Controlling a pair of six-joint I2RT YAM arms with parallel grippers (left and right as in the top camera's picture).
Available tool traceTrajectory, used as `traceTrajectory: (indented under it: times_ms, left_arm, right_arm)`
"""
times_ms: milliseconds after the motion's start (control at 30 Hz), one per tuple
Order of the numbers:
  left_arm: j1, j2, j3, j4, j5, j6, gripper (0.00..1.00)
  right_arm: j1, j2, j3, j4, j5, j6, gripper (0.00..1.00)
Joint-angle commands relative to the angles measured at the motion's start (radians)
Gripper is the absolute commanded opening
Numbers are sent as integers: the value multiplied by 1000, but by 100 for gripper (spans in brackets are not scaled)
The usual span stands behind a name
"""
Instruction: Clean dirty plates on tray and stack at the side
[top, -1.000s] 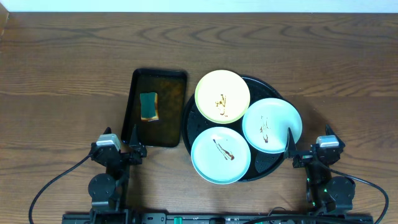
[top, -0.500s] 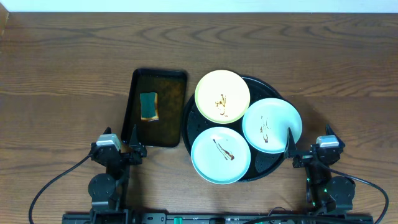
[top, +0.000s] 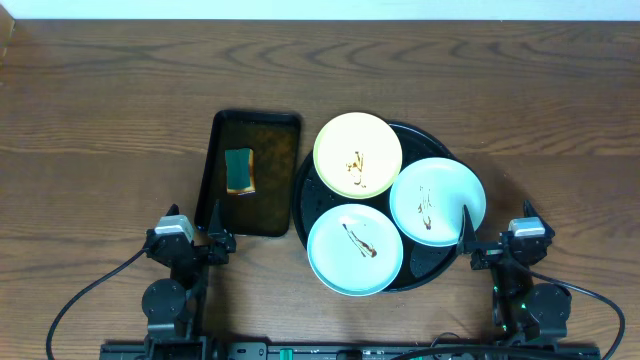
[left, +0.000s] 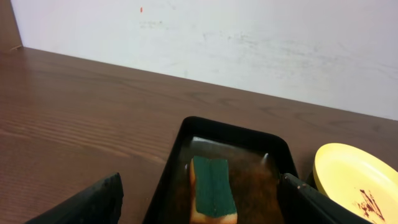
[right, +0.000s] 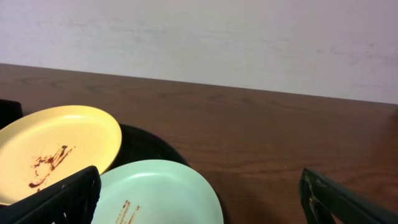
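Three plates lie on the round black tray (top: 437, 269): a pale yellow plate (top: 358, 152) at the back, a mint-blue plate (top: 437, 200) at the right and a mint-blue plate (top: 355, 250) at the front. All three carry brown sauce smears. My left gripper (top: 212, 230) is open and empty at the near edge, in front of the rectangular tray. My right gripper (top: 468, 238) is open and empty near the round tray's right front rim. The right wrist view shows the yellow plate (right: 56, 146) and the right mint-blue plate (right: 155, 193).
A narrow black rectangular tray (top: 215, 190) with brownish liquid holds a teal-and-orange sponge (top: 239, 170) left of the round tray. It shows in the left wrist view (left: 168, 183) with the sponge (left: 212, 196). A white wall stands behind the wooden table (top: 100, 110).
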Motion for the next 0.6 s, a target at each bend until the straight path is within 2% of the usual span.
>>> traceTrajectory:
  times_ms: [0,567]
  left_arm:
    - [4,-6,-10,-42,11,17,79]
    - [4,-6,-10,-42,11,0,79]
  right_arm:
    - [16,0,-2,-4,-4,10,99]
    - [16,0,-2,-4,-5,11,99]
